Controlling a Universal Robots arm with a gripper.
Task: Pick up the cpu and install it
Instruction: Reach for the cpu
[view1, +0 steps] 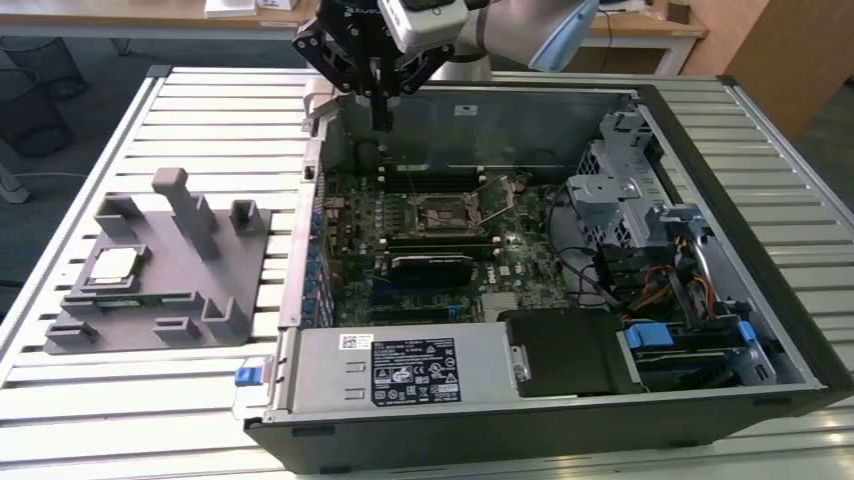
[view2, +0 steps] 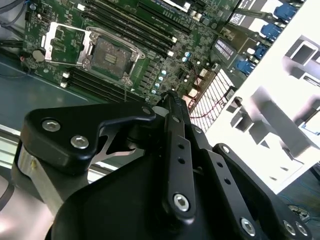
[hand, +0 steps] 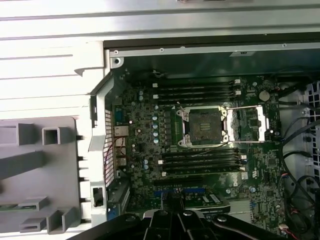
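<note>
Hovering gripper (view1: 383, 122) over case (view1: 534, 440); cpu (view1: 114, 264) on holder (view1: 160, 330)

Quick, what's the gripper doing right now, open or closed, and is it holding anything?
Gripper: closed, holding nothing, above the far edge of the open computer case. The cpu lies on the grey fixture.

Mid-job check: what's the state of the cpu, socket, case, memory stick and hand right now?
cpu: lying flat in the grey fixture outside the case, not yet picked up.
memory stick: lying in the fixture, beside the cpu.
socket: empty, its metal frame swung open.
computer case: on its side, panel off, board exposed.
hand: shut, holding nothing, over the case.
</note>
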